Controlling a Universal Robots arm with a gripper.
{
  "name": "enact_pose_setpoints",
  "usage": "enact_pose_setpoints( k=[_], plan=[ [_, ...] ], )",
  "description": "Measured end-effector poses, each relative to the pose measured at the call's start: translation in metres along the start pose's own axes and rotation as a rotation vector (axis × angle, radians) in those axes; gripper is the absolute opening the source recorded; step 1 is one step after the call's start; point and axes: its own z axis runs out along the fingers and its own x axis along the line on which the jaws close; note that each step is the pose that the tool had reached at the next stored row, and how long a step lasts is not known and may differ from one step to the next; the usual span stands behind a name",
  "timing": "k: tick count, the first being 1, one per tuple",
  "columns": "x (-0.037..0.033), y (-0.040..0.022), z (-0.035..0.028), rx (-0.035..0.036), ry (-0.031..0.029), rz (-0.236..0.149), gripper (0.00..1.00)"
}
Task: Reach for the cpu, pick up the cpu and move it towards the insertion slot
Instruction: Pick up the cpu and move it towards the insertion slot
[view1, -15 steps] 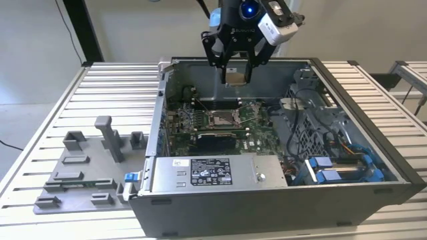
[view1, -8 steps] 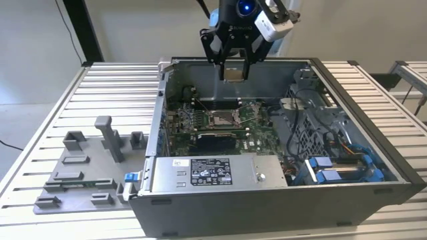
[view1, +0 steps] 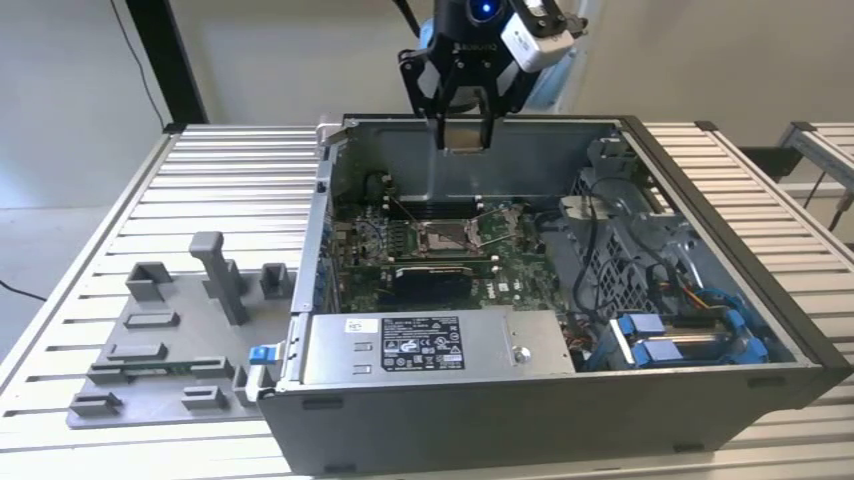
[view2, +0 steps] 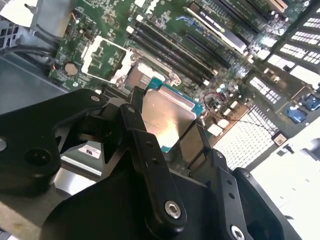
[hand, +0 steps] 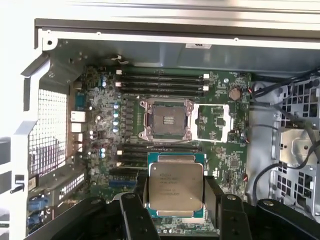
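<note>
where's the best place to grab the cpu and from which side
By two opposite side edges, coming down square to its flat face. The cpu is a thin square plate with a broad metal face, so only its edges give the fingers purchase. The gripper holds it that way now, one finger on each edge, above the insertion slot.

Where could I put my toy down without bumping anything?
The ribbed metal table is bare between the grey fixture blocks and the computer case's back corner. Inside the case it is crowded with boards and cables. The gripper holds the cpu above the insertion slot.
</note>
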Motion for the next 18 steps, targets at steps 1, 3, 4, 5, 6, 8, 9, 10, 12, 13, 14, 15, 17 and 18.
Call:
enact_pose_setpoints(
  k=[1,3,4,5,6,8,9,10,12,13,14,15,17,18],
  plan=[
    [0.0,0.0028,0.0004,0.0002,0.0,0.0,0.0],
    [0.0,0.0084,0.0014,0.0004,0.0,0.0,0.0],
    [0.0,0.011,0.0018,0.0006,0.0,0.0,0.0],
    [0.0,0.0138,0.0023,0.0007,0.0001,0.0,0.0],
    [0.0,0.0167,0.0028,0.001,0.0001,0.0,0.0],
    [-0.0001,0.0223,0.0036,0.0013,0.0001,0.0,0.0],
    [-0.0001,0.0247,0.004,0.0014,0.0,0.0,0.0],
    [-0.0001,0.027,0.0043,0.0015,0.0001,0.0,0.0],
    [0.0,0.0301,0.0048,0.0017,0.0001,0.0,0.0],
    [0.0001,0.0311,0.005,0.0016,0.0,0.0,0.0],
    [0.0002,0.0318,0.0051,0.0017,0.0,0.0,0.0],
    [0.0002,0.0323,0.0052,0.0017,0.0001,0.0,0.0],
    [0.0002,0.0325,0.0051,0.0018,0.0001,0.0,0.0],
    [0.0002,0.0326,0.0052,0.0016,0.0001,0.0,0.0]
  ],
)
